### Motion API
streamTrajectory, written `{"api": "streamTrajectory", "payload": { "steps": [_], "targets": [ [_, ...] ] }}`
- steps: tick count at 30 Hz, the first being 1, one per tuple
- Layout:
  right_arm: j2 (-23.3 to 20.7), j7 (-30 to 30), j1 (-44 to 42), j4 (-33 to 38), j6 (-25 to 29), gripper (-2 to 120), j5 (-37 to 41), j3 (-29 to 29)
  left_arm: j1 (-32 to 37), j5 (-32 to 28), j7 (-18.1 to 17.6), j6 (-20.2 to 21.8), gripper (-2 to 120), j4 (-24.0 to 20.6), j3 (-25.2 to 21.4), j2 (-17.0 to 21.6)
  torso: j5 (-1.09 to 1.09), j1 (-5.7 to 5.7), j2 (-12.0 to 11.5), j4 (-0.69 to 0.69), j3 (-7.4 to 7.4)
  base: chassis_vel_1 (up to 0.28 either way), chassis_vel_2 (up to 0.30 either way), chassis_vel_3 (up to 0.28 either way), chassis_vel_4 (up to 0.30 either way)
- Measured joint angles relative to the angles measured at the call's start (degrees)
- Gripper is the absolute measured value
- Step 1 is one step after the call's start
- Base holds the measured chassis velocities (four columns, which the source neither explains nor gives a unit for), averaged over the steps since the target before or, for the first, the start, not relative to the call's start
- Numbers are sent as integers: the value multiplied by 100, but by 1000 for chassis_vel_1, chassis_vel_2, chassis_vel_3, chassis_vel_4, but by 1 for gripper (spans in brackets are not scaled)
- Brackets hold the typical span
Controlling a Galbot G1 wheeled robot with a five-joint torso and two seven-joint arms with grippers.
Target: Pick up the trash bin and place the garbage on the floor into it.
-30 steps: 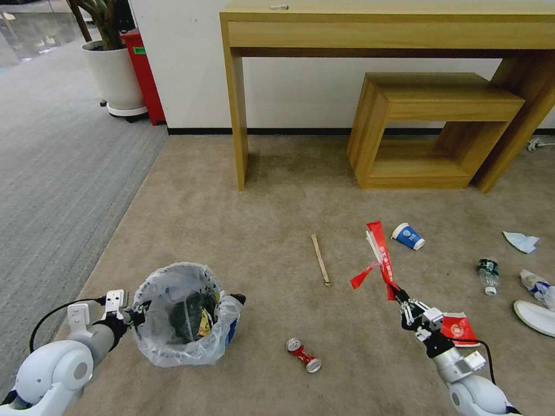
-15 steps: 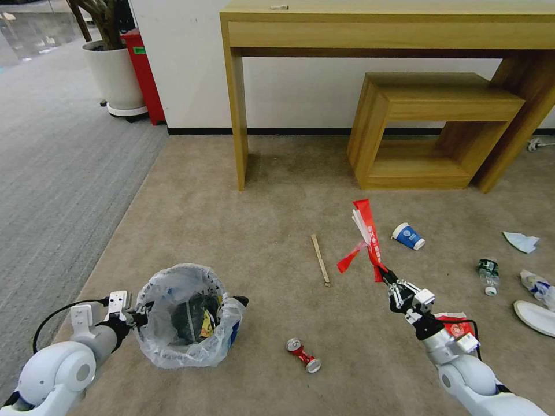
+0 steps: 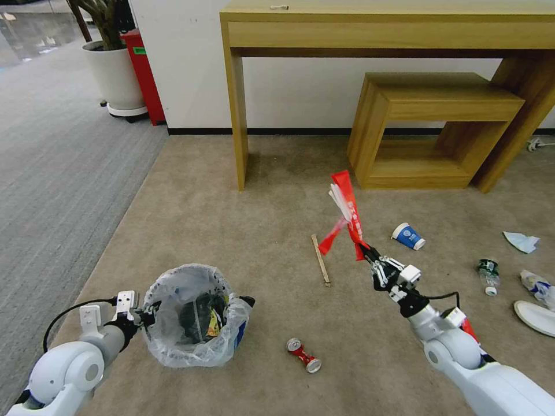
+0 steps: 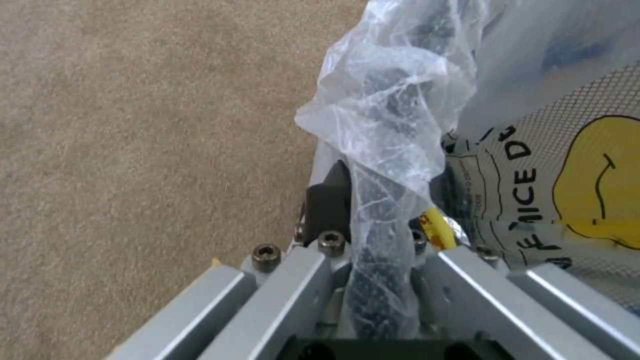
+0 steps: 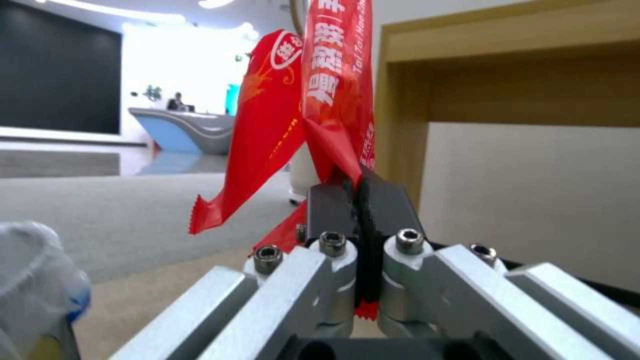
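The trash bin point(image 3: 173, 346), black with a crinkly clear bag, hangs at lower left over the beige floor point(image 3: 260, 219). My left gripper point(image 3: 151, 315) is shut on its rim, and the left wrist view shows the fingers point(image 4: 328, 202) pinching rim and bag point(image 4: 390, 125). My right gripper point(image 3: 368, 254) is shut on a red wrapper point(image 3: 346, 215) held up in the air right of the bin; its black pads point(image 5: 332, 207) clamp the wrapper point(image 5: 333, 100). Garbage on the floor: a crushed can point(image 3: 304, 354), wooden stick point(image 3: 321, 259), paper cup point(image 3: 408, 236), small bottle point(image 3: 488, 275), mask point(image 3: 522, 241), white slipper point(image 3: 536, 316).
A wooden desk point(image 3: 237, 115) and a low wooden bench point(image 3: 428, 127) stand against the wall ahead. A potted plant point(image 3: 115, 75) and red bin point(image 3: 144, 75) sit at the back left by the grey striped carpet point(image 3: 58, 173). Another red wrapper point(image 3: 469, 330) lies behind my right arm.
My right gripper has lifted the red wrapper up and leftward, toward the bin's side. The bin in my left gripper has shifted slightly right.
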Motion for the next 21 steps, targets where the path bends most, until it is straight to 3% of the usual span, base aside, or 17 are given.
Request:
{"api": "streamTrajectory", "payload": {
  "steps": [21],
  "targets": [
    [-242,293,995,592,-140,0,75,-1453,-179,66,0,-16,0,152,256,-6,-1,0,0,0,-1,0,0,0,0]
  ]
}}
